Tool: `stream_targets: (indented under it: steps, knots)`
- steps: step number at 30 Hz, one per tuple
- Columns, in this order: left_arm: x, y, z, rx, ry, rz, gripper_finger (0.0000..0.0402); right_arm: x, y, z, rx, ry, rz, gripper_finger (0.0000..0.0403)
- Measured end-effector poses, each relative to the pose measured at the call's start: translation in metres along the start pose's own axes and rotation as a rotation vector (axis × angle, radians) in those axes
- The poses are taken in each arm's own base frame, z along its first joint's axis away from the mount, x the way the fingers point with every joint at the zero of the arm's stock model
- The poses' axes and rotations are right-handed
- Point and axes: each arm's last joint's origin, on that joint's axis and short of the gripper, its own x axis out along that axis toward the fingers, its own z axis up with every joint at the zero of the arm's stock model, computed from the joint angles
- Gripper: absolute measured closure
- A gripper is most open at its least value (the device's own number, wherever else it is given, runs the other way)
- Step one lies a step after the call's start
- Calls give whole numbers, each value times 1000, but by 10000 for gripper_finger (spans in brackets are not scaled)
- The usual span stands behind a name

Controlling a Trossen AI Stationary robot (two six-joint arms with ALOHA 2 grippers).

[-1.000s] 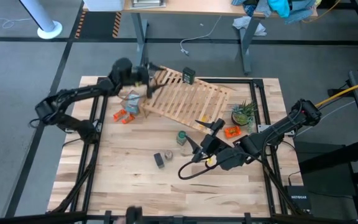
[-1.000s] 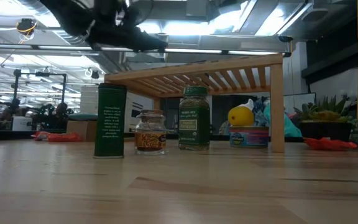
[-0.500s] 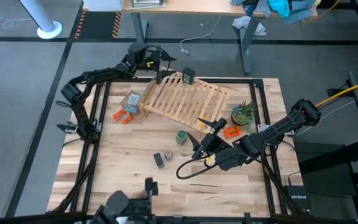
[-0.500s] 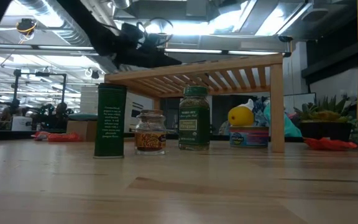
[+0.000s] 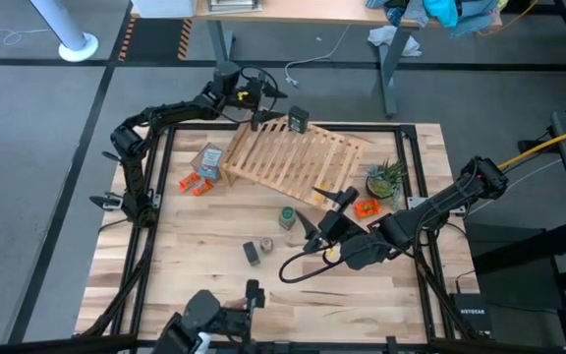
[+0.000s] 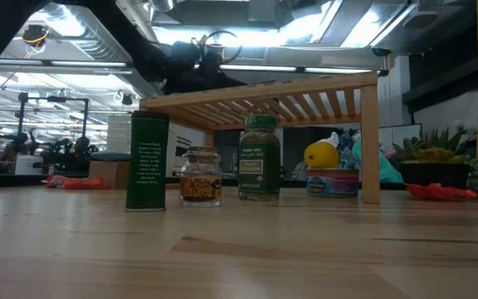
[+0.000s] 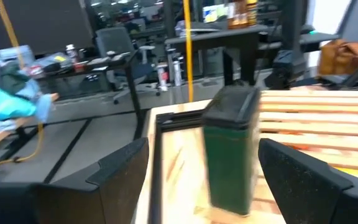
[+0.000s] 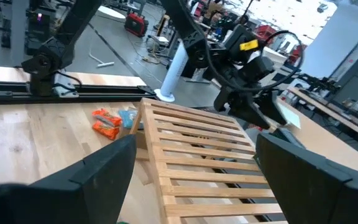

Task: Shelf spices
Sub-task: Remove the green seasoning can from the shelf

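Note:
The light-wood slatted shelf (image 5: 298, 157) stands tilted on the far half of the table. One dark squarish jar (image 5: 298, 120) stands on its far corner. My left gripper (image 5: 268, 103) hovers open just left of that jar, which shows ahead between the fingers in the left wrist view (image 7: 232, 149), apart from them. The green round jar (image 5: 287, 216), the tiny glass jar (image 5: 266, 244) and the second dark jar (image 5: 252, 253) stand on the tabletop near the shelf's front. My right gripper (image 5: 317, 211) waits open to the right of the green jar.
A tan box (image 5: 208, 160) and orange pieces (image 5: 197, 183) lie left of the shelf. A potted plant (image 5: 386, 177) and another orange piece (image 5: 367, 207) sit at its right end. A dark object (image 5: 214, 315) shows at the table's near edge. Bare wood lies near and left.
My left gripper has swung from above the shelf's left end toward the table's far edge, then right toward the dark jar on the shelf's far corner, staying open. The dark object at the near edge has shifted right. My right arm has kept still.

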Motion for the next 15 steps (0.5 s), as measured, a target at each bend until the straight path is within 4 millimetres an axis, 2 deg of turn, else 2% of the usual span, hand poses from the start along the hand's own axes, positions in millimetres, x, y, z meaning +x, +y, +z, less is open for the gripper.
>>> stream_targets:
  steps: [15]
  knots:
    - [18,-17,3,48,-3,-71,106,0,0,0,4,1,14,66]
